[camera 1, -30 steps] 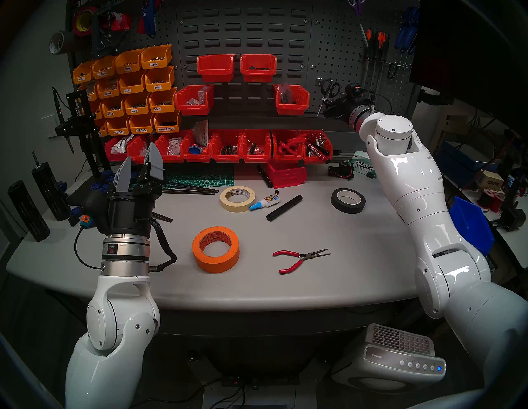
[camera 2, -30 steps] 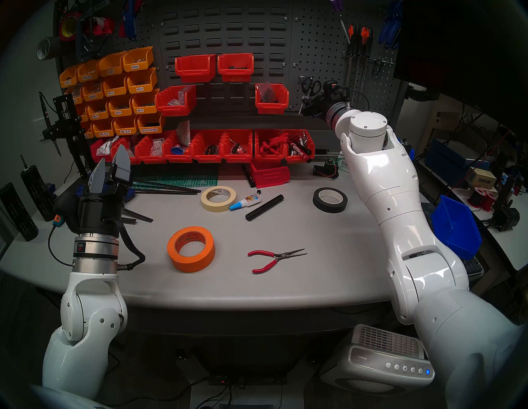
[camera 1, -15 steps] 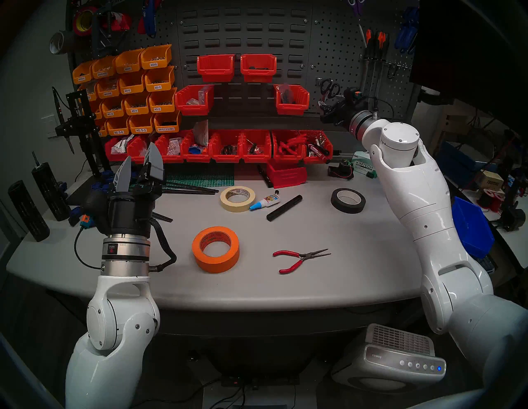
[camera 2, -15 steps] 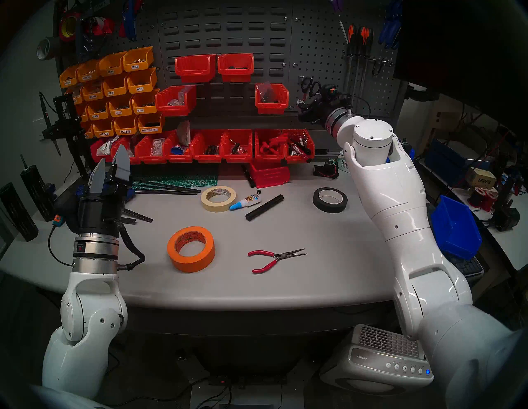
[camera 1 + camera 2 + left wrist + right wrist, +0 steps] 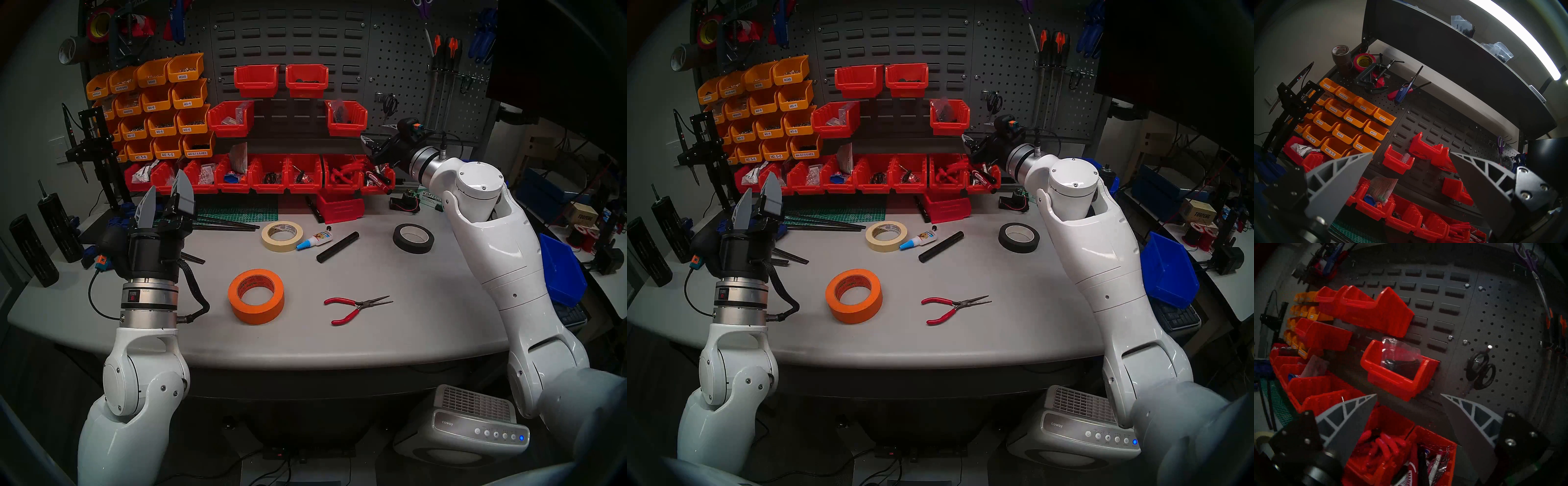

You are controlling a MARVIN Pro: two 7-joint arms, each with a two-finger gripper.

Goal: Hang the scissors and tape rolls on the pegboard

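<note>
The black-handled scissors hang by a handle loop on a metal hook of the dark pegboard. They also show in the right wrist view. My right gripper is open and empty, below and left of the scissors, apart from them. The cream masking tape ring lies flat at the table's middle back. The orange roll lies flat nearer the front. My left gripper is open and empty, pointing up over the table's left side.
Red-handled pliers, a black tape roll, a glue bottle and a black rod lie on the table. Red bins line the back under the louvred panel. Screwdrivers hang right of the scissors.
My right gripper has drawn down and left, away from the pegboard, and stands open. The scissors stay on the hook and now hang turned and askew. The left arm has not moved.
</note>
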